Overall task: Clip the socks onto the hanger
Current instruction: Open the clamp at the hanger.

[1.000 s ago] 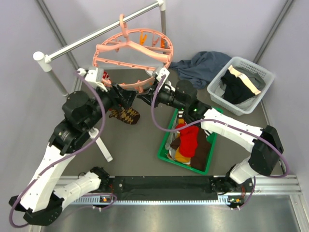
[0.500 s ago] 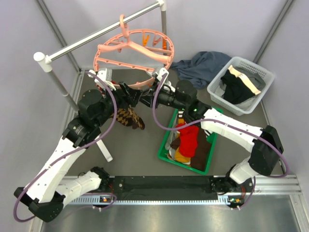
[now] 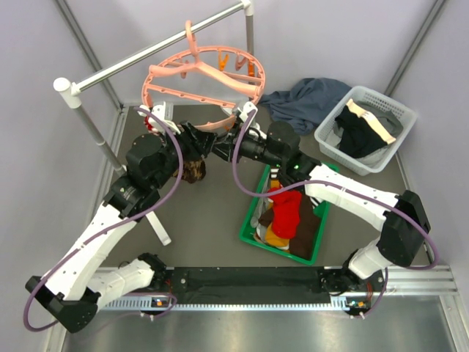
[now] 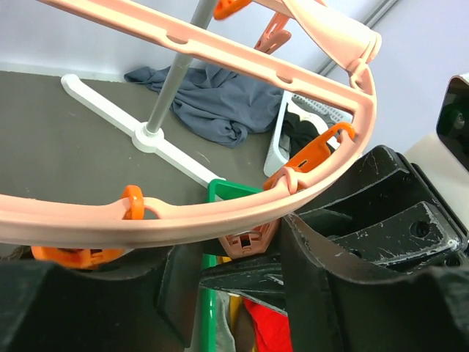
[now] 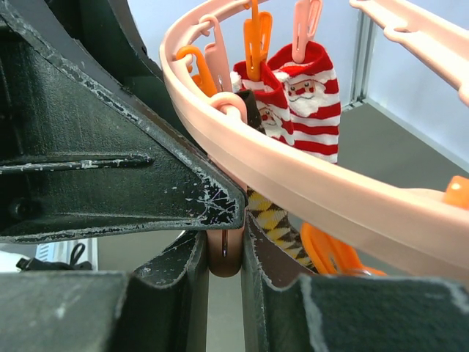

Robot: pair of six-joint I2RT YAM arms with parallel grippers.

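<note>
Though obscure overhead, striped socks [image 5: 311, 95] (right wrist).

From above, the left arm [image 3: 146, 158] hides all but a scrap of the argyle sock [image 3: 195, 171] at 7 o'clock of the hanger [image 3: 220, 73], what the left gripper [image 4: 234, 286] holds cannot be told, and the right gripper [image 5: 223, 290] covers both sides of the pink clip [image 5: 223, 257].

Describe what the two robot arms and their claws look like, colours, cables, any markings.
The left arm and right arm share white shell links and bulky black joints. A mauve cable loops loosely beside each. The left claw and right claw are matte black, with angular wedge-shaped fingers whose edges are chipped and scuffed pale. No readable markings show.
</note>
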